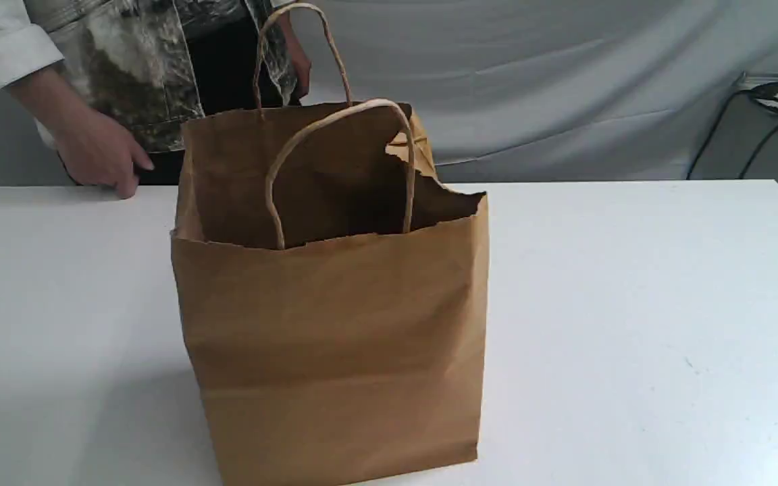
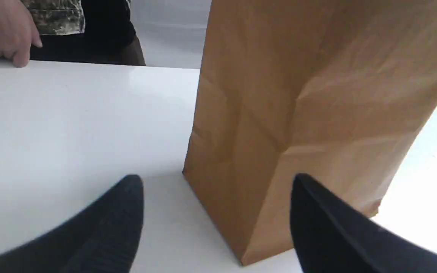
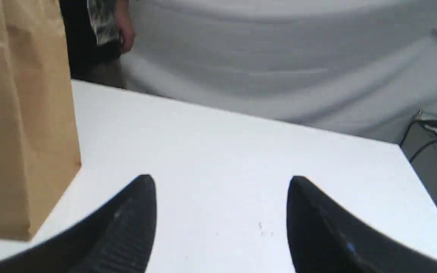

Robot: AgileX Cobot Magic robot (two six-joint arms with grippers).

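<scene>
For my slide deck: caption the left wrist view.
Open left gripper faces the upright brown paper bag corner-on, on a white table.

You have a plain tan-brown paper bag point(image 1: 335, 337), a white table point(image 1: 632, 304), a black left gripper point(image 2: 216, 177) and right gripper point(image 3: 220, 177) — and a jacket point(image 1: 125, 67) in mottled grey-green camouflage.

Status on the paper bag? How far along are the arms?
Done: the paper bag stands upright and open on the table, handles up. In hand: nothing; the left gripper is open, pointed at the bag's lower corner, the right gripper open over the table beside the bag. Left: no grip on the bag yet. A person's hand rests on the table's far edge.
</scene>
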